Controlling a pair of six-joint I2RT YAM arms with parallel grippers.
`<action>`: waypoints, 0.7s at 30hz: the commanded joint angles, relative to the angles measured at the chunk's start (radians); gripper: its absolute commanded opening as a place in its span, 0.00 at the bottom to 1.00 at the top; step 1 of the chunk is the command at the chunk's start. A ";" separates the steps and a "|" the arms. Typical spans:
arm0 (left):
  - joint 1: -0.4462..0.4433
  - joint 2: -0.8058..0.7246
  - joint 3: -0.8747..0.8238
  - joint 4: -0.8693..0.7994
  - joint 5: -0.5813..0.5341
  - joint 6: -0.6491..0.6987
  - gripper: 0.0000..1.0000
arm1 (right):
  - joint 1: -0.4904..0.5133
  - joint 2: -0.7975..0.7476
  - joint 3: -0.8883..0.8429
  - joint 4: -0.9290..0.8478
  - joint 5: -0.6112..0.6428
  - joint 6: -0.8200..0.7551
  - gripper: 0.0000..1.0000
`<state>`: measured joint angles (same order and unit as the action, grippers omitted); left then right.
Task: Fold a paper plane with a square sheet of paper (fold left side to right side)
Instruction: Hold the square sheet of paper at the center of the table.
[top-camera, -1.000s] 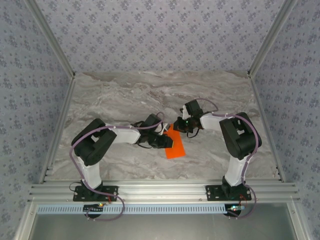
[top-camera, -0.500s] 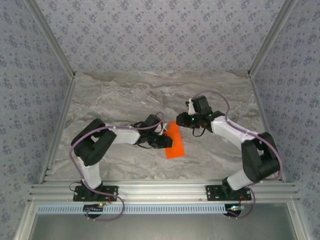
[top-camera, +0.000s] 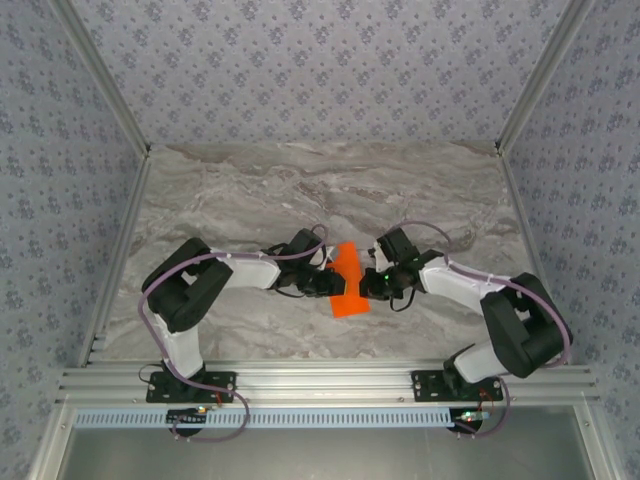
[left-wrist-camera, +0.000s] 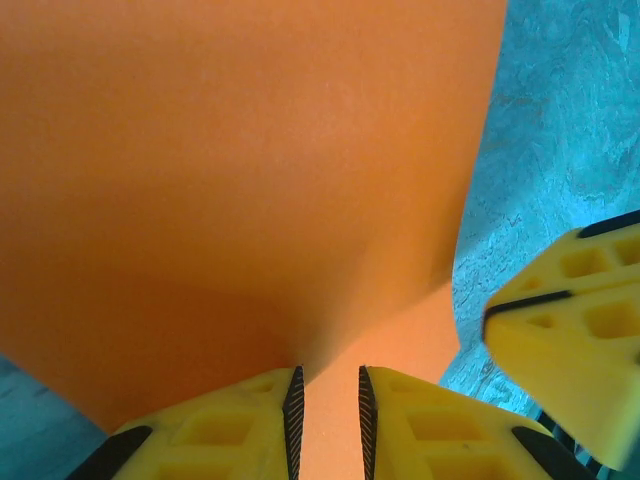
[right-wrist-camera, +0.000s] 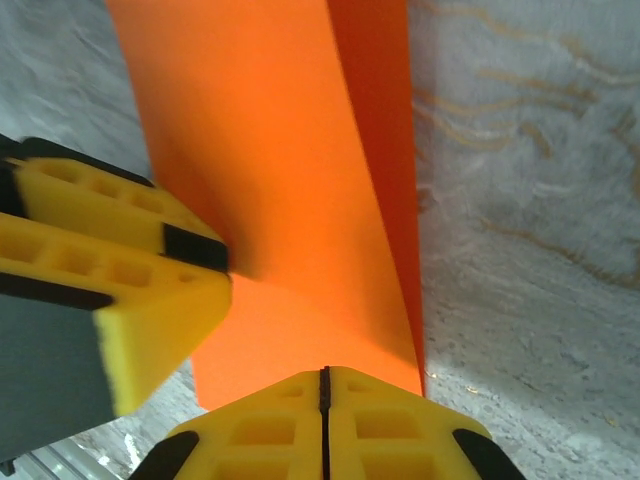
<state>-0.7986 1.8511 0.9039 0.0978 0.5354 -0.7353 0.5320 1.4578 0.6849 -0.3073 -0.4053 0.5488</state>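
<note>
We judge the fold of the left side over to the right side to be partly made: the thin, bright orange square sheet of paper (top-camera: 349, 298) lies near the middle of the grey-veined marble table (top-camera: 250, 190), between the two arms. From above it reads as a narrow, slightly tilted strip. In the right wrist view a paler flap stands over a darker strip along its right edge, so the flap does not look flat yet. The left gripper (left-wrist-camera: 328, 405) has its jaws narrow, with orange paper running up between the pads, but we do not take that as a grip on the sheet. The right gripper (right-wrist-camera: 323, 395) has its jaws pressed fully together with the tips at the sheet's edge (whether a layer is caught between them we cannot tell). The next move, as we see it, calls for laying the flap down with its edges matched and then pressing along the crease without dragging the paper. The left arm reaches from the near left, its elbow bowed outward and its forearm running right. The right arm mirrors it from the near right. Both wrists sit low, facing each other across the sheet.
</note>
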 joint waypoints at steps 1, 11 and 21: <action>0.004 -0.005 -0.017 -0.039 -0.051 -0.013 0.24 | 0.009 0.050 0.000 -0.041 -0.013 0.019 0.06; 0.006 -0.012 0.062 -0.054 -0.031 -0.036 0.22 | 0.014 0.119 0.022 -0.177 0.135 -0.041 0.05; 0.009 0.008 0.079 -0.090 -0.062 -0.027 0.21 | 0.021 0.141 0.019 -0.178 0.184 -0.047 0.04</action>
<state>-0.7971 1.8507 0.9661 0.0418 0.4953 -0.7689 0.5488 1.5486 0.7315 -0.3878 -0.3550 0.5220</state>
